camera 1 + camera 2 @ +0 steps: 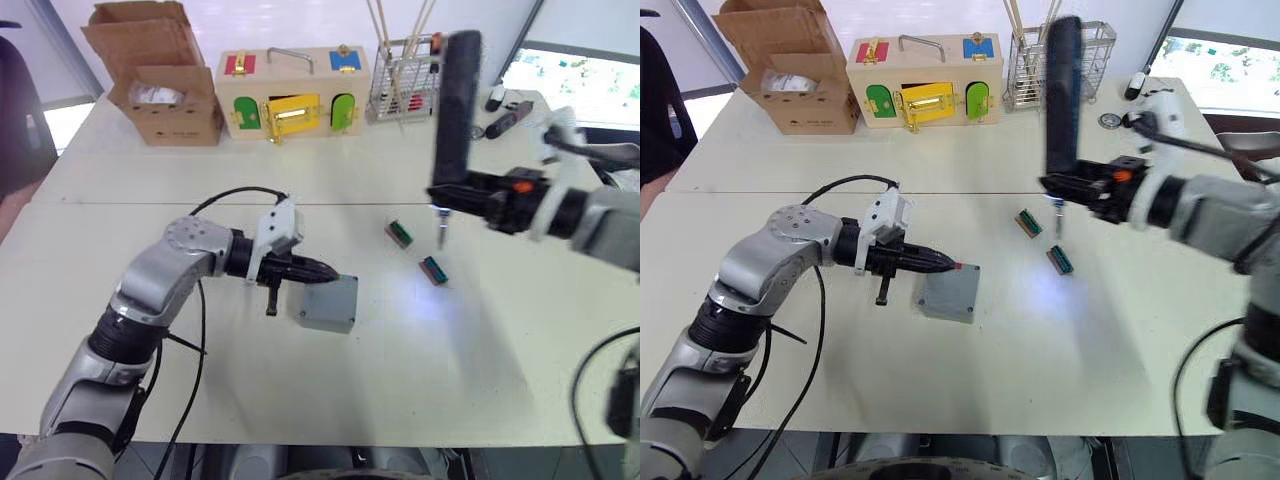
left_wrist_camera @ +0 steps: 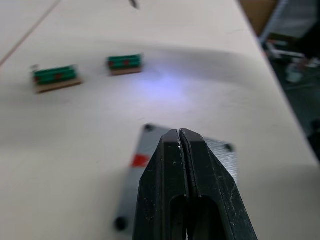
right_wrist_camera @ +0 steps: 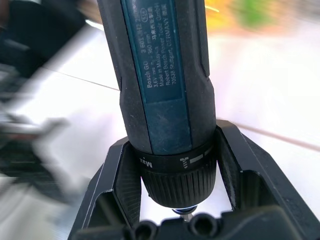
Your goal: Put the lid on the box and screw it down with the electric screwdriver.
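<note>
"Bosch GO" on electric screwdriver (image 3: 160,75)

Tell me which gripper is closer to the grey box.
Left. The left gripper, shut, sits at the near edge of the box, over its lid. The right gripper holds the electric screwdriver upright, well off toward the green connectors.

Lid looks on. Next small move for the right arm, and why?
Probably carry the electric screwdriver right and down, away from the lid. The right gripper holds it upright, bit over bare table by the green parts, while the left gripper, jaws shut, hovers above the lid's edge.
</note>
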Motion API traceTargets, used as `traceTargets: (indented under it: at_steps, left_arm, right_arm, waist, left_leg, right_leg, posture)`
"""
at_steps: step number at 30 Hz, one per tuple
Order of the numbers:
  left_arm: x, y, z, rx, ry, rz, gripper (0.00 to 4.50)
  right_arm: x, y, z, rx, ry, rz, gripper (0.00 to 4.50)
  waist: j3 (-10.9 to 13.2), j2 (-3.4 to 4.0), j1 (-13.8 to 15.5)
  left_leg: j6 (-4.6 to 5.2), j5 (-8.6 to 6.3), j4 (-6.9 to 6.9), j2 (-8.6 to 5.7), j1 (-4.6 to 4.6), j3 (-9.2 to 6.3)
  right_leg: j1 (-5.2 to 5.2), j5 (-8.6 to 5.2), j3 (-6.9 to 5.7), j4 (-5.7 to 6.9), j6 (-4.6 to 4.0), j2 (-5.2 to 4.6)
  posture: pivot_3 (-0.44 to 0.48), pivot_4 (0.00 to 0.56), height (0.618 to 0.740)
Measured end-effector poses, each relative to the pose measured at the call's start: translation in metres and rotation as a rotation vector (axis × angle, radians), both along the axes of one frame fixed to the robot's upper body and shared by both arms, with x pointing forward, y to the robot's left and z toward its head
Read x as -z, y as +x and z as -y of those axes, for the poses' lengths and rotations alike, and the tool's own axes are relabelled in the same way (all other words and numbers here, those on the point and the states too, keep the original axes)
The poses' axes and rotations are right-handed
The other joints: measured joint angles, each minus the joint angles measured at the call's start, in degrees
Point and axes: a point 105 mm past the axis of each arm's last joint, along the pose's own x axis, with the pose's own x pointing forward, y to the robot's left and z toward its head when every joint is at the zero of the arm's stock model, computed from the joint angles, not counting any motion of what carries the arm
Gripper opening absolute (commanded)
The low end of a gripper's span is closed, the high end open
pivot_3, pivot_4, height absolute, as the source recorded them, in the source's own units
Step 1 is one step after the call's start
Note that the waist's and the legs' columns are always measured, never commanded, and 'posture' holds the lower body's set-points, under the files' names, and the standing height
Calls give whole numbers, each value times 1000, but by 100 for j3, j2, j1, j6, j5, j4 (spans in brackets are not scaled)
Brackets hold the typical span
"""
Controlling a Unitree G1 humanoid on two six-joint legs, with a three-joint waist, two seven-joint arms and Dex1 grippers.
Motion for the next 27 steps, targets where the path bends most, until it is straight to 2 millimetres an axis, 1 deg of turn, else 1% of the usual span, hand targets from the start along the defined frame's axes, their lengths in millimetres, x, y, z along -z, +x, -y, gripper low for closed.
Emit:
traceTargets:
  at_steps: [1,3,4,6,8,11,13,16,19,23,27]
  left_arm:
    - [-2,-4,2,21,1,11,0]
    - [-4,-9,7,47,-2,27,0]
    - [-3,-12,10,61,-1,29,0]
    - [0,-16,17,81,-14,23,0]
    - [2,-17,21,77,-28,16,0]
    - [9,-17,22,46,-39,-3,0]
    - [15,-17,21,25,-37,-20,0]
    - [22,-18,20,5,-34,-41,0]
    - [25,-20,21,-7,-36,-44,0]
    - [30,-20,19,-37,-34,-54,0]
    - [35,-19,14,-64,-13,-57,0]
  right_arm:
    - [3,-2,18,72,-29,-58,1742]
    - [15,-7,45,183,-69,-175,1742]
    - [22,-10,56,225,-90,-235,1742]
    - [36,-22,71,259,-117,-377,1742]
    - [48,-32,80,272,-118,-492,1742]
    - [69,-43,92,311,-104,-629,1742]
    - [86,-51,94,304,-78,-727,1742]
    - [103,-58,86,262,-17,-838,1742]
    - [107,-57,83,254,7,-875,1742]
    - [106,-48,87,285,-10,-873,1742]
    - [119,-44,84,288,-18,-912,1742]
  waist:
    - [1,-1,1]
    - [1,0,-6]
    - [1,0,-7]
    - [5,9,-16]
    - [5,9,-33]
    - [5,10,-32]
    - [5,10,-25]
    - [6,11,-21]
    - [6,13,-12]
    - [6,13,-1]
    - [6,14,8]
  left_leg:
    - [3,-2,0,1,0,1]
    - [32,-18,2,1,2,7]
    - [35,-19,4,1,3,8]
    - [36,-19,10,1,9,18]
    - [37,-19,15,6,15,21]
    - [37,-19,16,9,25,25]
    - [37,-19,16,12,25,24]
    - [37,-19,19,12,24,27]
    - [36,-19,24,11,24,27]
    - [36,-19,27,11,22,23]
    - [36,-19,32,10,16,23]
  right_leg:
    - [0,0,0,-2,0,1]
    - [0,0,5,2,0,1]
    - [0,0,7,6,0,2]
    - [0,0,17,18,0,5]
    - [1,0,22,29,-1,15]
    - [2,1,27,43,-1,19]
    - [1,1,27,44,-1,23]
    - [0,1,29,46,-1,23]
    - [0,1,29,47,-1,21]
    - [0,1,27,47,-1,22]
    - [-3,0,27,48,-1,20]
  posture:
    - [0,150,740]
    - [0,150,740]
    - [0,150,740]
    - [0,150,740]
    - [0,150,740]
    - [0,150,740]
    - [0,150,740]
    - [0,150,740]
    - [0,150,740]
    - [0,150,740]
    - [0,150,740]
